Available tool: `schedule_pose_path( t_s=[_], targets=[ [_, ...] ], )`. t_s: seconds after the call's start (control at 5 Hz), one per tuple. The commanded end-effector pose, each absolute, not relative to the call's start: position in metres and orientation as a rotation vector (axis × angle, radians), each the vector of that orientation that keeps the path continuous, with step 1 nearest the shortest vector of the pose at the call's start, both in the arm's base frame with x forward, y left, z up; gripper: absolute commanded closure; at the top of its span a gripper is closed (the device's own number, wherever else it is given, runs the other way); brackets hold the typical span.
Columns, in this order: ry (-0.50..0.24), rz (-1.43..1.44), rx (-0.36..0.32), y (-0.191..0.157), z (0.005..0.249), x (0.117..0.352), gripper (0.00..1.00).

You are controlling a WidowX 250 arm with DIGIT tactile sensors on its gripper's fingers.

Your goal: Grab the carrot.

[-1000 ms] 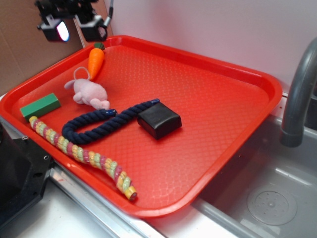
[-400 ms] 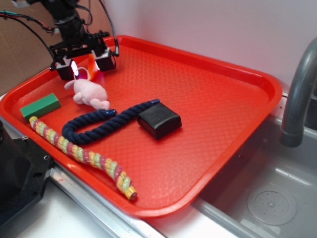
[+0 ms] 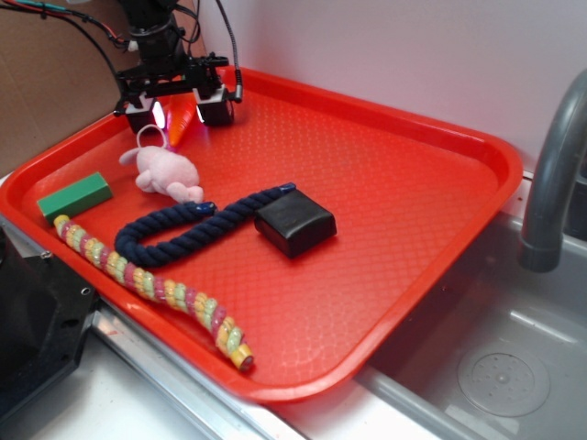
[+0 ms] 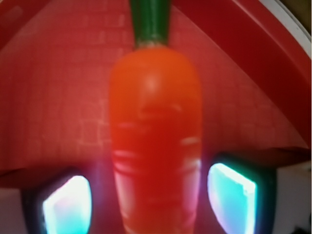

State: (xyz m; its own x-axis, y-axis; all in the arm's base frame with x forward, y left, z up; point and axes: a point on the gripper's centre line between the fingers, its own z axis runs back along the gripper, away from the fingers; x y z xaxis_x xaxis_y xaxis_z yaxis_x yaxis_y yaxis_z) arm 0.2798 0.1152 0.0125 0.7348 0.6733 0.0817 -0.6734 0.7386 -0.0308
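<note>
- the robot's black gripper (image 3: pixel 180 112) hangs low over the far left corner of the red textured plastic tray (image 3: pixel 394 183), its two fingers spread apart, one on each side of the small orange toy carrot with a green top (image 3: pixel 185 124).
- the carrot lies on the tray by the far rim, not yet clamped as far as can be seen.
- the step in hand looks like the final approach; the next move calls for squeezing both fingers onto the carrot's body, then lifting.
- the wrist view shows the carrot (image 4: pixel 155 141) centred between the glowing finger pads (image 4: pixel 231 197); the exterior view alone shows the pink plush mouse (image 3: pixel 165 172) just beside the gripper, toward the near edge.
</note>
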Motion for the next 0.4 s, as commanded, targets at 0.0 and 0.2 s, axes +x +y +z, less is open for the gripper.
schedule_pose_path(
  t_s=[0.0, 0.2],
  targets=[
    [-0.089, 0.689, 0.068, 0.1066, 0.0045, 0.2785, 1.0],
    [-0.08, 0.684, 0.066, 0.1066, 0.0034, 0.2789, 1.0]
  ],
)
